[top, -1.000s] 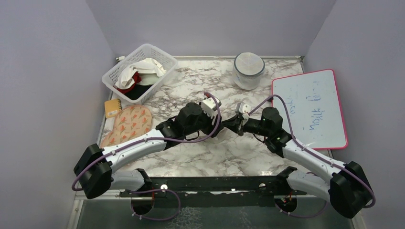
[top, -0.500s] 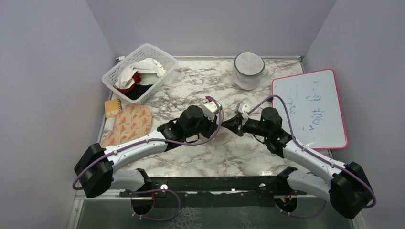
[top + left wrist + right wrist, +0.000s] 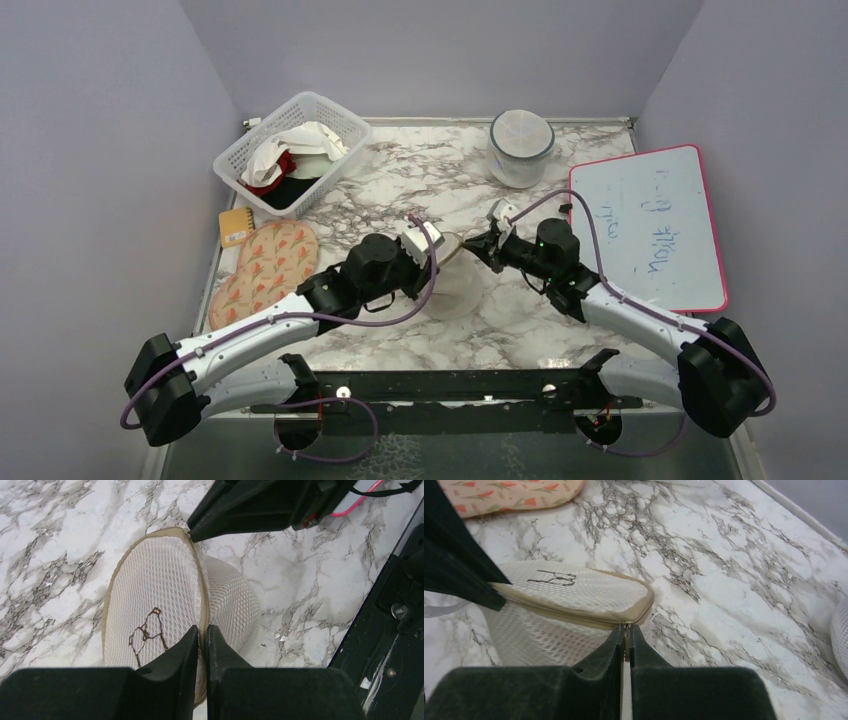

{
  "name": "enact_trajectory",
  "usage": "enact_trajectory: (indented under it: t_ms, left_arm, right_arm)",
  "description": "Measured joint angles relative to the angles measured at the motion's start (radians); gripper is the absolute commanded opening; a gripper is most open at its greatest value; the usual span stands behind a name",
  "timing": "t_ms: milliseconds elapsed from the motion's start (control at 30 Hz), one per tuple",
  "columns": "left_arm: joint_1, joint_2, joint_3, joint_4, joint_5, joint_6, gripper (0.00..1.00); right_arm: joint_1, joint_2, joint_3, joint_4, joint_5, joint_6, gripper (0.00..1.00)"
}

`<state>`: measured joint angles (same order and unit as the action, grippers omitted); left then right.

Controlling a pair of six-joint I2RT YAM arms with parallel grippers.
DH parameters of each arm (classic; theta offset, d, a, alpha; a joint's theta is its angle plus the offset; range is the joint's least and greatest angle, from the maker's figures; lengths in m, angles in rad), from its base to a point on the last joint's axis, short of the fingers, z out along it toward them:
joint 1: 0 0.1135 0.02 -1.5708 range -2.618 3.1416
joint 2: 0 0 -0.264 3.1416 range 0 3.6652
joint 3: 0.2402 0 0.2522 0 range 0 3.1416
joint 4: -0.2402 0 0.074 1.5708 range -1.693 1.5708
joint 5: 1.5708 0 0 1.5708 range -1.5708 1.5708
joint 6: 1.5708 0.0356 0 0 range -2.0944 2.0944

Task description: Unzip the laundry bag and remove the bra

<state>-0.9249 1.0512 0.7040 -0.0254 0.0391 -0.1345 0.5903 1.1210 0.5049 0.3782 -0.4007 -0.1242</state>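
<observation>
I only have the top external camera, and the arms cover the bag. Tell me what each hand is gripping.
Observer: In the left wrist view, the left hand is shut on the beige rim of the laundry bag, right beside the line drawing.
Operator: Now give me the right one.
Observer: In the right wrist view, the right hand is shut on a small tab at the opposite rim, which is probably the zipper pull.
Operator: Report any sign of the bra.
Observer: None. Both wrist views show only cream mesh and no pink fabric, and I cannot tell how far the zip is open.
</observation>
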Motion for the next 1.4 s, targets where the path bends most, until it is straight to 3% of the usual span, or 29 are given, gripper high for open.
enact_trajectory:
  t_ms: [400,567,700,800,933,1233,1400]
  left_arm:
    - [0.006,-0.097,-0.067,-0.016,-0.001,0.033,0.00]
    - [0.007,-0.101,-0.068,-0.047,0.003,0.028,0.22]
    - [0.006,-0.089,-0.055,-0.103,0.013,0.006,0.47]
    - [0.006,-0.056,-0.014,-0.128,0.013,-0.020,0.55]
    - [0.006,-0.001,0.060,-0.119,0.013,-0.059,0.55]
    - [0.006,0.169,0.144,-0.068,0.027,-0.113,0.43]
    - [0.006,0.193,0.149,-0.066,0.042,-0.138,0.26]
  right_arm:
    - [-0.002,0.170,0.073,0.058,0.018,-0.032,0.02]
    - [-0.010,0.154,0.093,0.014,-0.037,-0.082,0.02]
    - [-0.029,0.118,0.119,-0.065,-0.113,-0.125,0.02]
    - [-0.034,0.074,0.123,-0.115,-0.171,-0.136,0.02]
    - [-0.034,0.027,0.125,-0.164,-0.233,-0.135,0.02]
    - [-0.034,-0.022,0.128,-0.216,-0.311,-0.105,0.02]
    - [-0.033,-0.029,0.128,-0.224,-0.325,-0.091,0.02]
